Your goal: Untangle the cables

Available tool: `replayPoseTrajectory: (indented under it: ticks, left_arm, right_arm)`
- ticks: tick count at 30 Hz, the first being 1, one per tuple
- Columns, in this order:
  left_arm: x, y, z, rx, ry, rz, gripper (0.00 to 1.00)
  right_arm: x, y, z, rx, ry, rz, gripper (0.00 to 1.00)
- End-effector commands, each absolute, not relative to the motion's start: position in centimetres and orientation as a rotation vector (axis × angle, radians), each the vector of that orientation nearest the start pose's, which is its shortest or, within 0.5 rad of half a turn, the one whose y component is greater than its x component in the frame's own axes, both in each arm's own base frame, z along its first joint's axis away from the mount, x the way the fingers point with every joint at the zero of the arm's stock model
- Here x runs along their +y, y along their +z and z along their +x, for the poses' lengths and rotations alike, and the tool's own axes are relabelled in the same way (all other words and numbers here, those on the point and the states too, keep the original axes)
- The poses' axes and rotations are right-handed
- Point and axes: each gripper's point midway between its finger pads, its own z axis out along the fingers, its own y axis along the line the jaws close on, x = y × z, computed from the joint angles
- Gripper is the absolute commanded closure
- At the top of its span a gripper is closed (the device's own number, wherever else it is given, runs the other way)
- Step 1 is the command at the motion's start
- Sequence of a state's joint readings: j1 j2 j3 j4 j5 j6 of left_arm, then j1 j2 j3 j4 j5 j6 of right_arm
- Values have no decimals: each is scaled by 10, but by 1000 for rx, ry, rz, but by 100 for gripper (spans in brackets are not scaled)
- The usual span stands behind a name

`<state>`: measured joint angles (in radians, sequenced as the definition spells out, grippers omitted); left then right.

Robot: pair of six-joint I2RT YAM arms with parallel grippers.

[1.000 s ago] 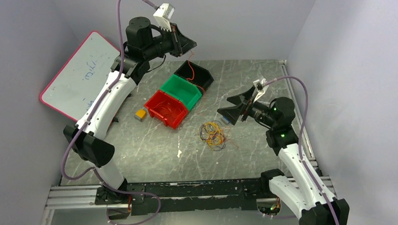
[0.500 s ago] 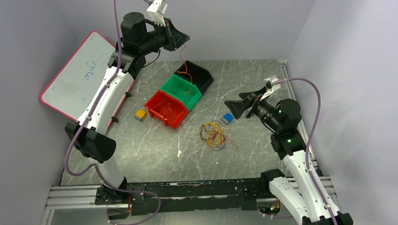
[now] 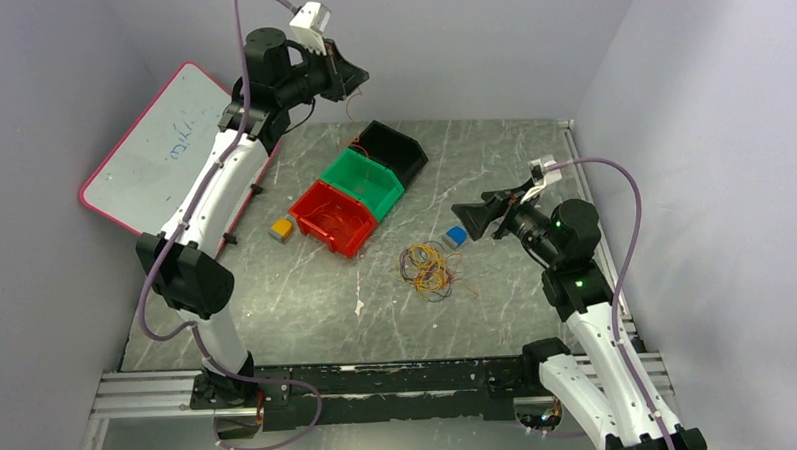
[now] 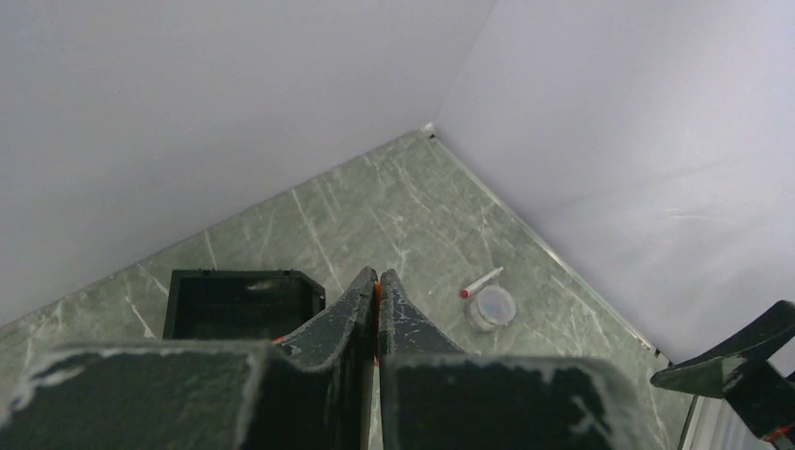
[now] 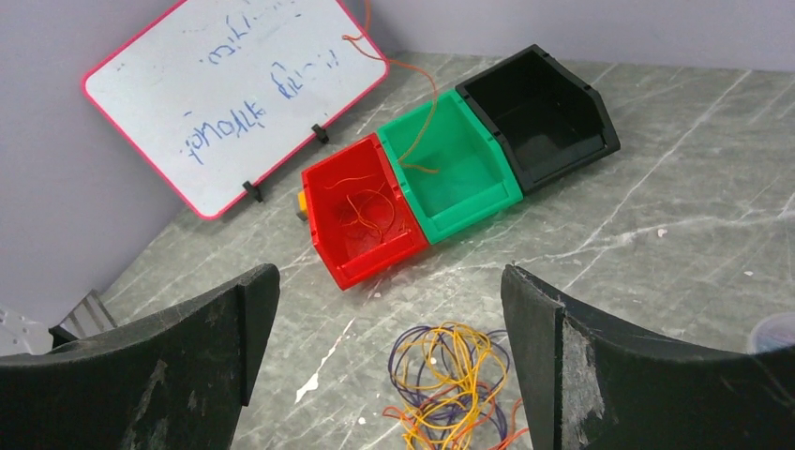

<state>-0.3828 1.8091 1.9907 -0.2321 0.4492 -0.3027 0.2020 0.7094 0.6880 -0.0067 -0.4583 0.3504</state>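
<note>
Your left arm has swung to the left over the last second, so the left tool (image 3: 359,76) now hangs high above the far end of the row of bins, nearer the whiteboard (image 3: 162,158). Your right arm has pulled back toward the right, uncovering a small blue block (image 3: 456,236) on the desk (image 3: 512,161).

The left tool is clenched on an orange cable (image 5: 434,103). Its wrist view shows only a sliver of orange pinched between the fingers (image 4: 337,314). The right wrist view shows more: the cable drops past the whiteboard, and its loose end lies in the green bin (image 5: 450,159).

The right tool (image 3: 471,220) is released, jaws wide and holding nothing, near the clump of cables (image 3: 428,269) but apart from it. That clump of orange, yellow and dark loops lies on the desk in front of the red bin (image 3: 332,217).

Only the right wrist view shows thin orange strands inside the red bin. Both wrist views show a small round clear tub (image 4: 490,307) near the far corner.
</note>
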Motion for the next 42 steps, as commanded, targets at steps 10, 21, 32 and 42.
replayPoseTrajectory:
  ticks: [10, 21, 32, 42]
  left_arm:
    - [-284, 326, 500, 1761, -820, 429, 93]
    - [-272, 248, 498, 1933, -761, 354, 93]
    - [-279, 182, 519, 2044, -734, 374, 93]
    - [-268, 125, 521, 2181, -643, 369, 87]
  right_arm:
    - [143, 281, 268, 1668, 751, -255, 9]
    - [144, 271, 268, 1688, 758, -260, 9]
    - [142, 262, 266, 1713, 745, -262, 9]
    - [146, 261, 265, 1715, 773, -258, 9]
